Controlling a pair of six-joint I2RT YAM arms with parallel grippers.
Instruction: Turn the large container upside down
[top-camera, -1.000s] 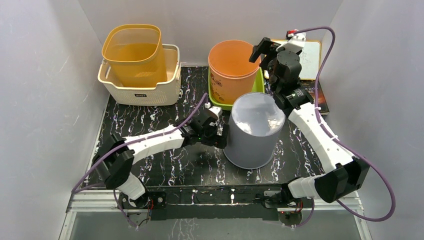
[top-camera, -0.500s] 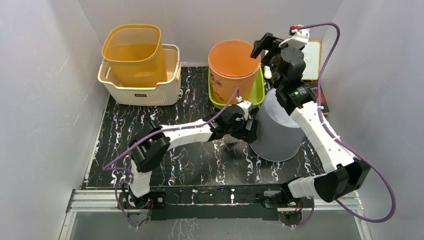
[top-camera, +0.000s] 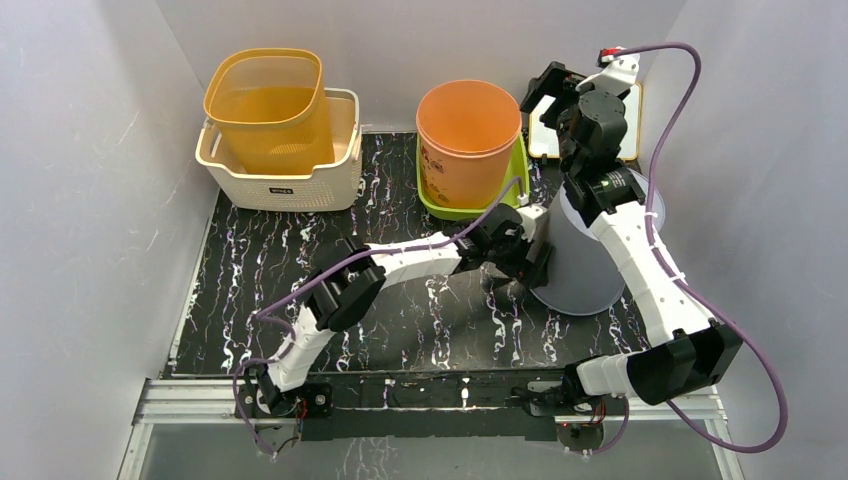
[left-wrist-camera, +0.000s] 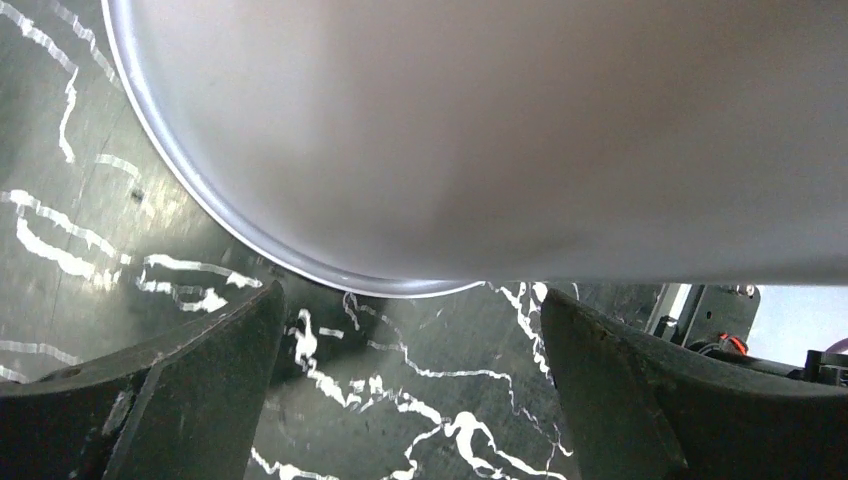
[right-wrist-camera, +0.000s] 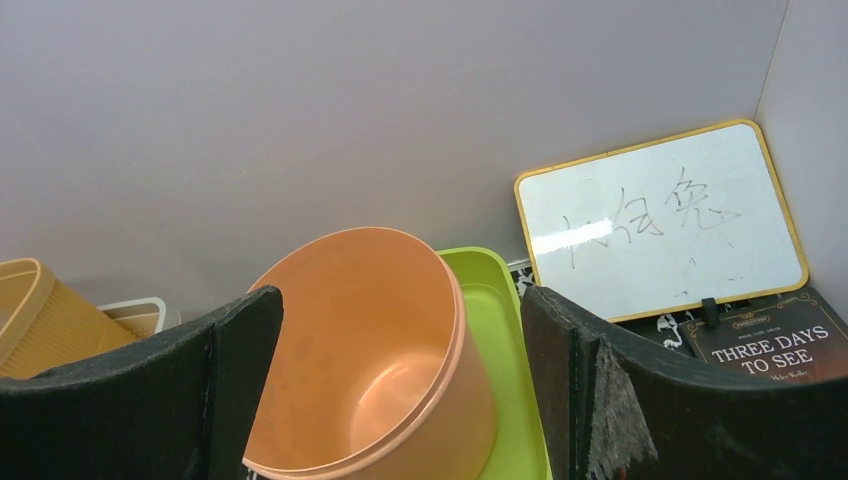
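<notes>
Large grey container (top-camera: 575, 275) mouth-down; smooth matte wall.

Orange bucket (right-wrist-camera: 370, 345) in green tray (right-wrist-camera: 503, 330)

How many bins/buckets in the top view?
4: yellow bin nested in cream basket, back left; orange bucket, back centre; grey container, right. Others could be hidden.

Large pale-grey plastic tub (top-camera: 575, 272), plain. White veins streak the black marble-pattern tabletop (top-camera: 300, 262). Round orange plastic bucket (top-camera: 468, 135), lime-green plastic tray (right-wrist-camera: 497, 320).
</notes>
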